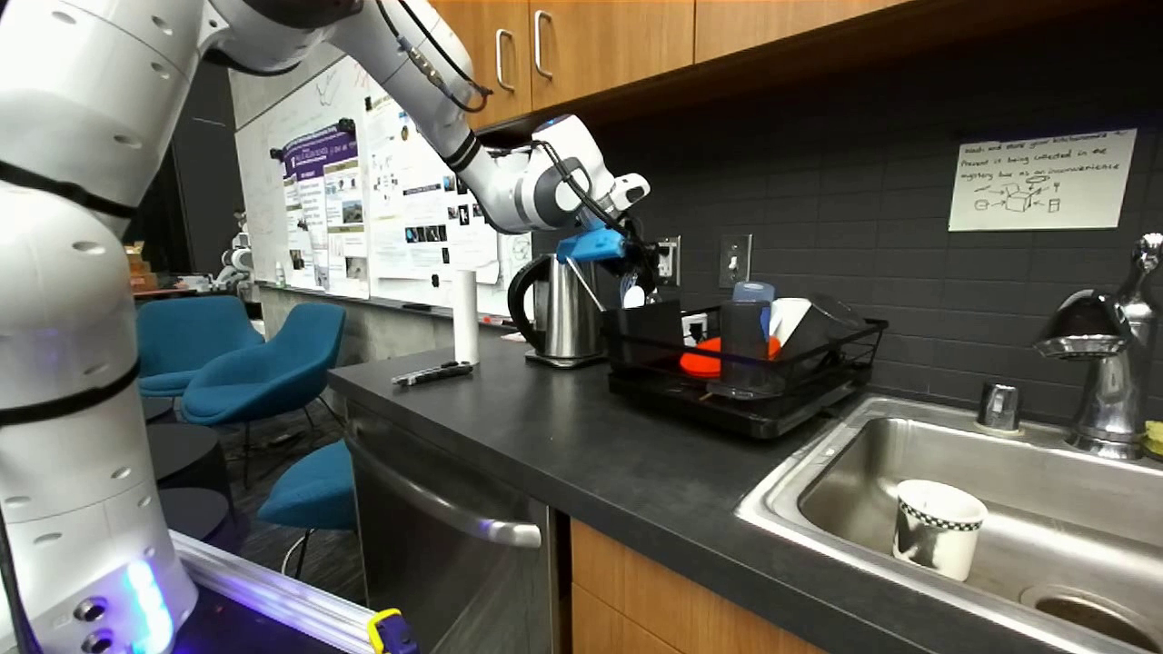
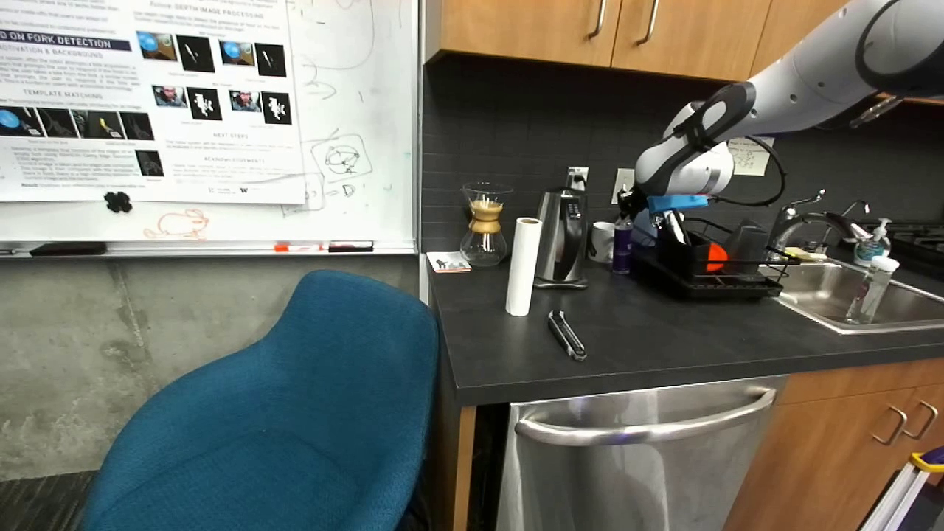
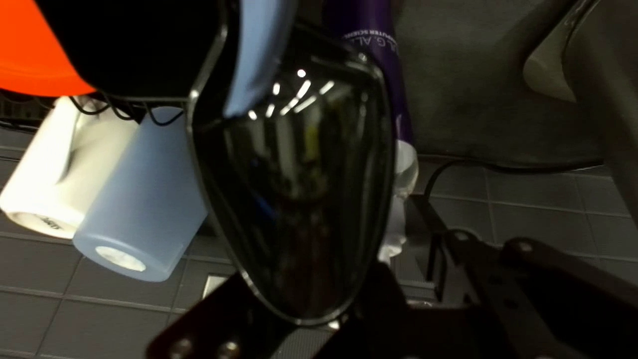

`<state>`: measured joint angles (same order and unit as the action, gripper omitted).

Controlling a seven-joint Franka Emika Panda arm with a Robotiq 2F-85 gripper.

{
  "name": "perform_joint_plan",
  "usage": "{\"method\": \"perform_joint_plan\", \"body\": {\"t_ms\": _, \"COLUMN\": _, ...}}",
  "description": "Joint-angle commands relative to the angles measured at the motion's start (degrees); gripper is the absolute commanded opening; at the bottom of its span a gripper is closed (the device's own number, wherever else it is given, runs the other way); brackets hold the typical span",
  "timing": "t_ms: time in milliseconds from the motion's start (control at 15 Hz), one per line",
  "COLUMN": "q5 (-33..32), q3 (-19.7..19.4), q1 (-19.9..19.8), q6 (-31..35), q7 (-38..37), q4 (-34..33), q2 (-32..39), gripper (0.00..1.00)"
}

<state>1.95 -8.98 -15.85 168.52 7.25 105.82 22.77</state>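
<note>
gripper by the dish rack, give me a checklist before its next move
1. Gripper near the dish rack: ok, in both exterior views.
2. Grip on the dark glossy object: cannot tell, contact is too dark to judge.
3. Wrist view unblocked: not ok, that object fills its middle.
4. Clearance to the purple bottle: cannot tell, the object overlaps it in the wrist view.
5. Kettle upright: ok.
</note>
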Motion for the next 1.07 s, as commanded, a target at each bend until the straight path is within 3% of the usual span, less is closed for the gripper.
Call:
{"method": "perform_joint_plan", "body": {"t_ms": 0, "q5": -1.3, "q3": -1.2, "q1": 0.8, "q6": 0.4, "q7": -1.5, "q4": 2.3, "q2": -1.5, "gripper": 0.07}}
{"method": "perform_joint_plan", "body": {"t_ms": 1000, "q5": 2.4, "q3": 2.6, "q1": -2.0, "q6": -13.8, "q7": 5.1, "q4": -0.9, "q2": -6.5, "gripper": 0.07}}
